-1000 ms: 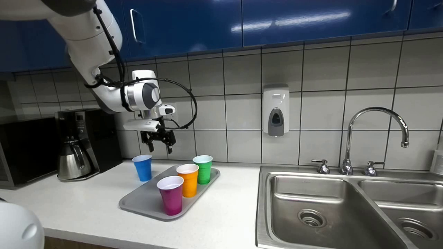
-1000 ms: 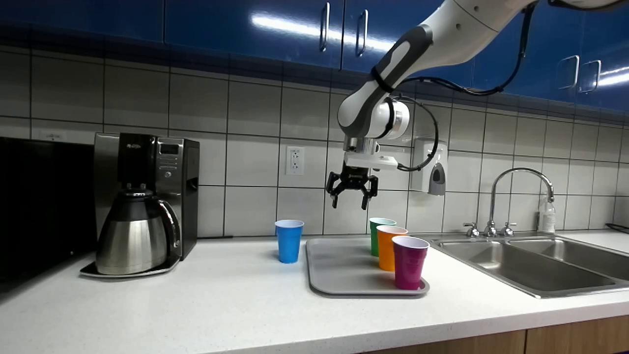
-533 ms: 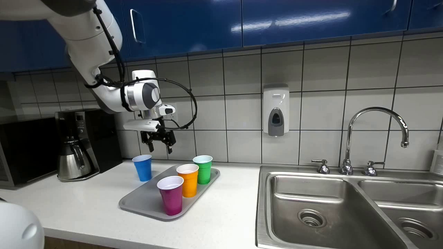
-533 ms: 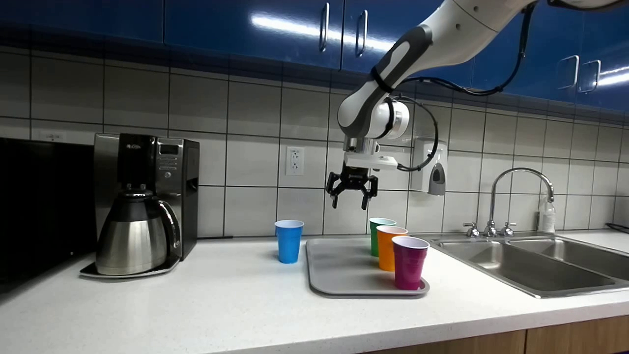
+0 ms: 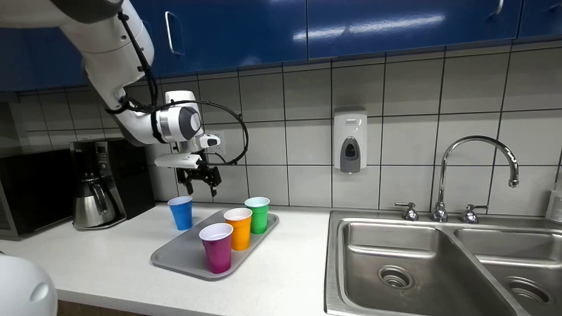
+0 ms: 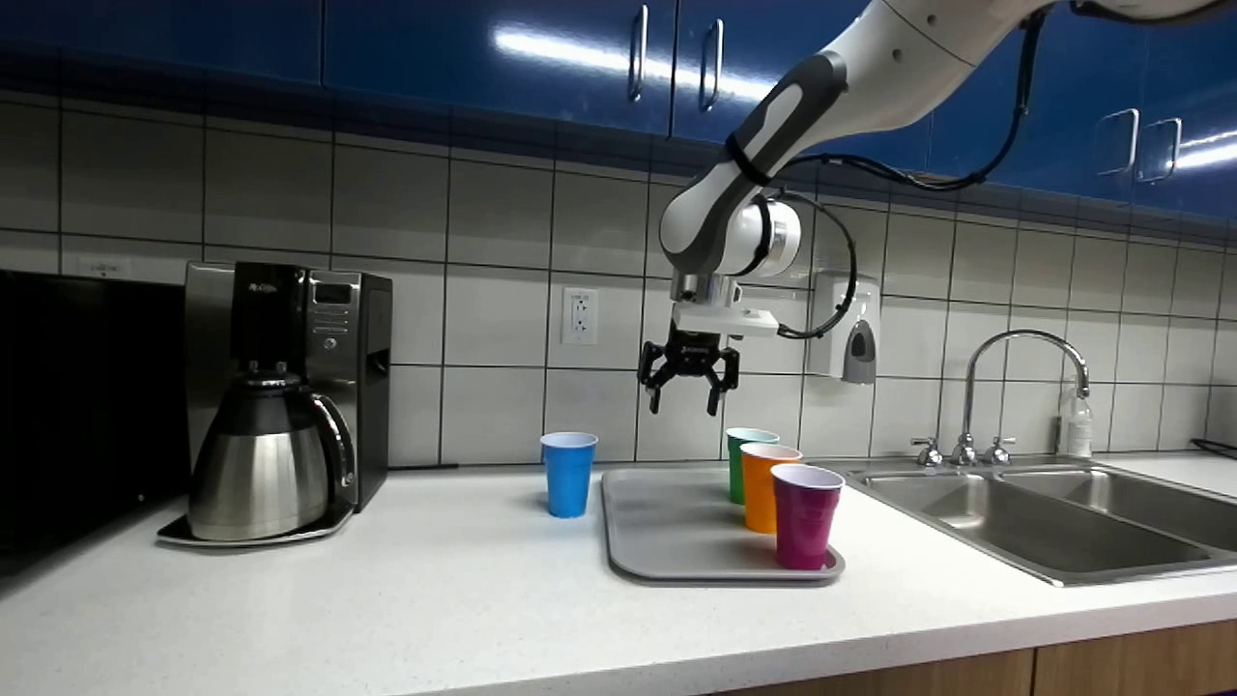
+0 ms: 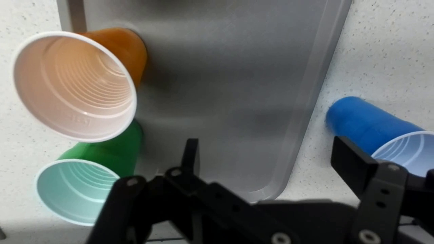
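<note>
Gripper (image 6: 684, 406) hung in midair, jaws spread wide, nothing btwn the fingers (image 7: 190, 156), no contact w/ anything below. Over the last sec it'd shifted only a touch toward the blue cup (image 6: 568, 476) & sunk a hair, as seen in both exterior views; jaw opening was unchanged. Blue cup stood upright on the counter (image 6: 416, 580), just beside the gray tray (image 6: 667, 522), not on it. Green cup (image 5: 259, 219), orange cup (image 5: 240, 232) & purple cup (image 5: 218, 252) stood upright on the tray, in a rough line along the edge opposite the blue one. None of the four had moved, nor had the tray. Wrist view: one finger partly hid blue cup; orange rim overlapped green, so couldn't tell if those 2 touched. Purple didn't show there. My read: arm (image 6: 889, 77) was prob. just getting underway, a small reposition only, w/ no cup gripped or shifted yet & a visible gap btwn the fingers & every rim.
</note>
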### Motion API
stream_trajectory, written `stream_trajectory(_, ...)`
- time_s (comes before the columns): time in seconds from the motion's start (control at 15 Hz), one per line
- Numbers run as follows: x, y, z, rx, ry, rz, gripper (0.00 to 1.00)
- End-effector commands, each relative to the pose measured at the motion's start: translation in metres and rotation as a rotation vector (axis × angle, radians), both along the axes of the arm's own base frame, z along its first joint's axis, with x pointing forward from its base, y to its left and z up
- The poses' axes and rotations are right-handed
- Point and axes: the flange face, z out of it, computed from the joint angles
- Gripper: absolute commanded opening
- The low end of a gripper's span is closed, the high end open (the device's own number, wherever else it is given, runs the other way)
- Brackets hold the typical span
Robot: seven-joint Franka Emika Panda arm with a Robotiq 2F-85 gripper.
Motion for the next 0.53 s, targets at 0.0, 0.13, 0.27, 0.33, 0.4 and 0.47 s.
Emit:
stream_trajectory(0.0, 0.003, 0.015, 0.005, -0.008, -0.033, 0.003, 1.0)
stream_trajectory(0.13, 0.006, 0.023, 0.005, -0.012, -0.052, 0.008, 1.0)
stream_trajectory(0.27, 0.011, 0.029, 0.004, -0.02, -0.069, 0.005, 1.0)
stream_trajectory(0.33, 0.014, 0.032, 0.002, -0.027, -0.072, 0.005, 1.0)
stream_trajectory(0.4, 0.016, 0.035, 0.0, -0.034, -0.073, 0.004, 1.0)
stream_trajectory(0.47, 0.019, 0.039, -0.001, -0.04, -0.075, 0.006, 1.0)
